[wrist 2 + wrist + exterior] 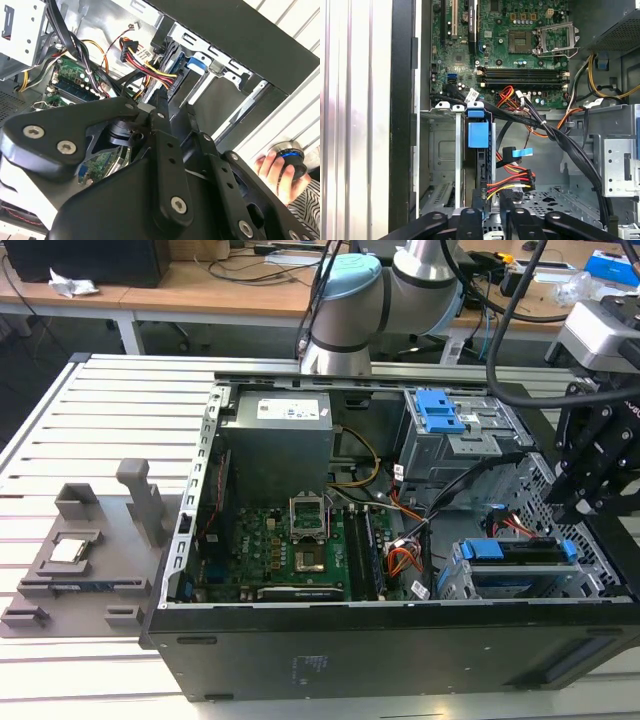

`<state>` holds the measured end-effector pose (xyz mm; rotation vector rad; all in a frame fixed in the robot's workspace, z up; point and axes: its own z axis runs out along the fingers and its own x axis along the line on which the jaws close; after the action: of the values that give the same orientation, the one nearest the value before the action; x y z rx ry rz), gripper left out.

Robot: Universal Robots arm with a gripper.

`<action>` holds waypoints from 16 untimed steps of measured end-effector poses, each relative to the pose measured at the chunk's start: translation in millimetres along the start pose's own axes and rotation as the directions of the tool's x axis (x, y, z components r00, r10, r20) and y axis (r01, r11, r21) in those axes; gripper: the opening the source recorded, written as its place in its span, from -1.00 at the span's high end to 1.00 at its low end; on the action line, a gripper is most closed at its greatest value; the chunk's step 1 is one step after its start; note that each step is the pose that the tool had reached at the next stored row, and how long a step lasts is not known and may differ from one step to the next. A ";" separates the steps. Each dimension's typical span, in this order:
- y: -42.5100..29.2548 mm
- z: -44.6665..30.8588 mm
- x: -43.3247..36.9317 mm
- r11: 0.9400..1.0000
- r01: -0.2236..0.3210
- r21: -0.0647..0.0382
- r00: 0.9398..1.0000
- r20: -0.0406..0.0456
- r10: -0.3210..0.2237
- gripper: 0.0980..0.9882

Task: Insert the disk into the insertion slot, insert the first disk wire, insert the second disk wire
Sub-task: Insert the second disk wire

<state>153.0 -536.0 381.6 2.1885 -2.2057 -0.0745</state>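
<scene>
Tabletop (100,410) of pale slats carries an open black computer case (350,660), lying on its side with the green circuit board (290,550) facing up. Behind the case stands the robot arm (345,300), reaching over to the exterior view's right.

In the corner of the case nearest that side sits the insertion slot (452,582), a low grey metal cage. The disk (500,552) is already seated inside it, and its blue frame shows along the top of the opening. A taller grey bay with a blue latch (440,425) stands beyond the cage, apart from it.

The black gripper (491,210) hangs just over the open end of the slot, at the edge of the disk. Its 2 fingers (470,222) stand close together, opening by the black plug of the red-and-yellow wire (512,185), and that plug sits right against the disk's end. Whether the plug is fully pushed home cannot be told.

A thin wire with a blue plug (520,152) hangs loose just beside, touching neither fingers nor disk.

Outside the case, in the second wrist view, a person's hand (272,170) rests on a round knob (292,157).
</scene>
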 end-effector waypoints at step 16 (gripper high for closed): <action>42.6 4.2 -4.7 1.000 0.000 0.000 1.000 0.000 0.000 0.54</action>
<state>110.3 -531.0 380.0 2.1883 -2.2057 -0.0743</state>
